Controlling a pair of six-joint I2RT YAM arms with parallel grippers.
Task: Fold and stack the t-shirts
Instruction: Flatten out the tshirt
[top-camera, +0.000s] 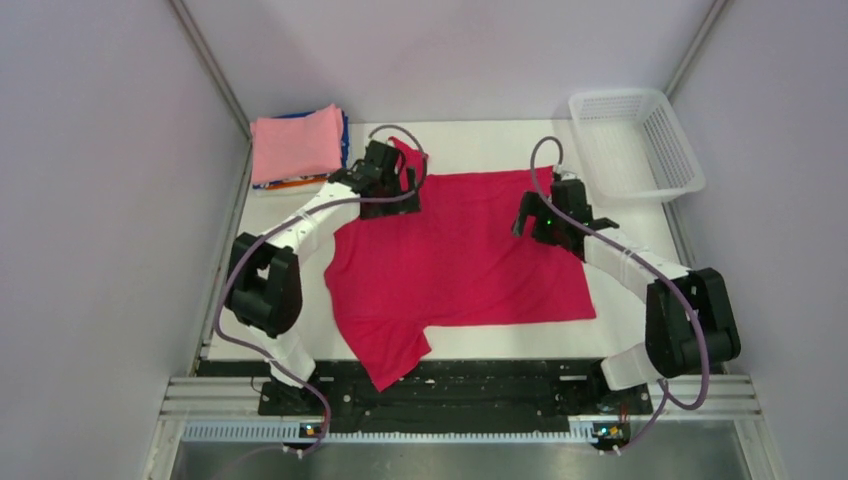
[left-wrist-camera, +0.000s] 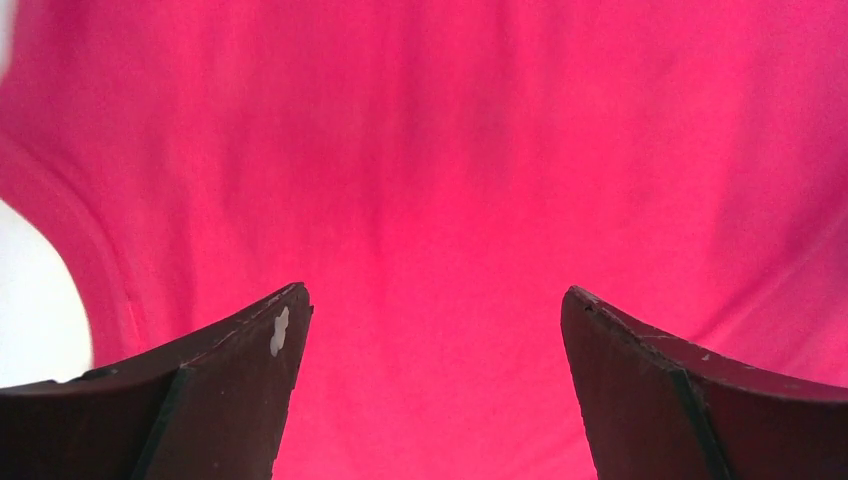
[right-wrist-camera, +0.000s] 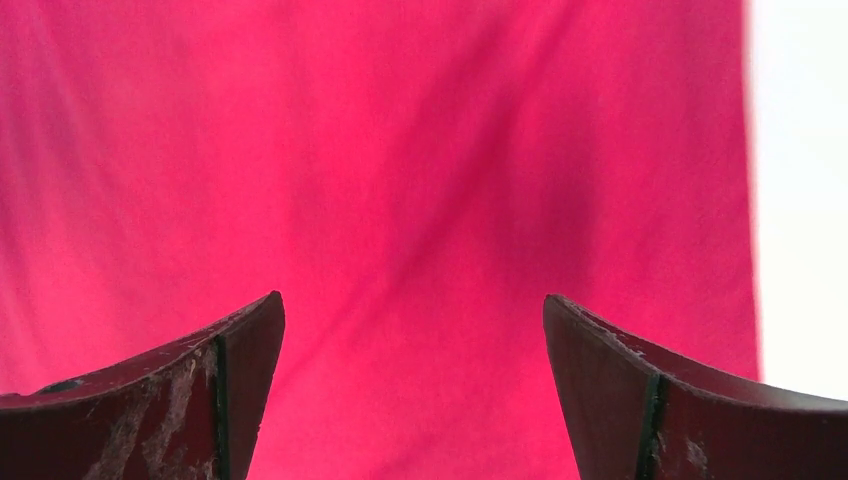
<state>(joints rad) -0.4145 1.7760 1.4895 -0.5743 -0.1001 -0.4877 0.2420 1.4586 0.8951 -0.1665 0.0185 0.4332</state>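
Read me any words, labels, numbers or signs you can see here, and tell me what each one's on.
None: no readable text in any view. The red t-shirt is plain, and the pink folded shirt and white basket show no print or label.

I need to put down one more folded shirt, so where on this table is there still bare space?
Bare table shows along the far edge, between the folded stack and the basket, and in a thin strip nearer than the red shirt. Both sides are crowded: the left gripper and right gripper hang open over the shirt's far end.
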